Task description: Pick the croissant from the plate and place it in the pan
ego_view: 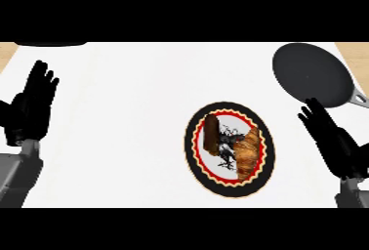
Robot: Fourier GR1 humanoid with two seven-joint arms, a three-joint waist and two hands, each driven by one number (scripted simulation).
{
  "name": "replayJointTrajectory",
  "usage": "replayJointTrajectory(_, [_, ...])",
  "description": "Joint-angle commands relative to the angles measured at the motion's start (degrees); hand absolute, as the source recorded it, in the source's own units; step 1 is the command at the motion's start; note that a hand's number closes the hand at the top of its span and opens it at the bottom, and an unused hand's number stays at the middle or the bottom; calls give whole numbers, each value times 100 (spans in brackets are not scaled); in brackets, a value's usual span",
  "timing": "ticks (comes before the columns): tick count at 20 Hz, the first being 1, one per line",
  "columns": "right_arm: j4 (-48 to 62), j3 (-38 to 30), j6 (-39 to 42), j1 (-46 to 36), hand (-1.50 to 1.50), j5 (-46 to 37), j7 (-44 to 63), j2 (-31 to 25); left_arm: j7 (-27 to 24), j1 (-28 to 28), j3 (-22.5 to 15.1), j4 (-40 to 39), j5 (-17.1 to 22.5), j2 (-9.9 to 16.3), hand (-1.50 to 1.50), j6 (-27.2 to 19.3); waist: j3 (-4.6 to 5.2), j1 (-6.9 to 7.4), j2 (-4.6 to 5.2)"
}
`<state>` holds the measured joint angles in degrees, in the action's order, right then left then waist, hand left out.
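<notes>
Right robot hand [333, 141] at 3 o'clock, fingers straight and apart, holding nothing, beside plate [229, 149]. Croissant [247, 150] on plate. Pan [315, 73] at 1 o'clock. Left robot hand [30, 102] at 9 o'clock, open, fingers up.

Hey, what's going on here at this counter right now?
Nothing is being held yet. The croissant lies on the right part of a patterned plate, with a darker brown piece beside it. The empty pan sits farther back on the right. The right robot hand is open just right of the plate, below the pan. The left robot hand rests open at the left edge.
</notes>
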<state>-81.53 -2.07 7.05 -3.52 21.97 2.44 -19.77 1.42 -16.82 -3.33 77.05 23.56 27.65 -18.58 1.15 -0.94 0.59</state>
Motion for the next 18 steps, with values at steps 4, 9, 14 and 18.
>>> replayJointTrajectory(4, [-49, 824, 456, -444, 150, -860, 99, -241, -352, 190, -339, 122, -421, -92, 0, 229, -114, 190, -67])
replayJointTrajectory(9, [-475, 987, -788, -176, -150, -2717, -891, -656, -296, 214, -617, 116, -553, -285, 0, 181, -108, -98, -130])
replayJointTrajectory(14, [-1758, 715, -1601, 503, -150, -3542, -754, -1230, -332, 539, -564, 368, -519, -272, 0, 190, -100, -111, -151])
replayJointTrajectory(18, [-3225, 472, -664, 852, -150, -3385, 435, -2219, -456, 629, -522, 272, -639, -259, 0, 194, -93, -108, -119])
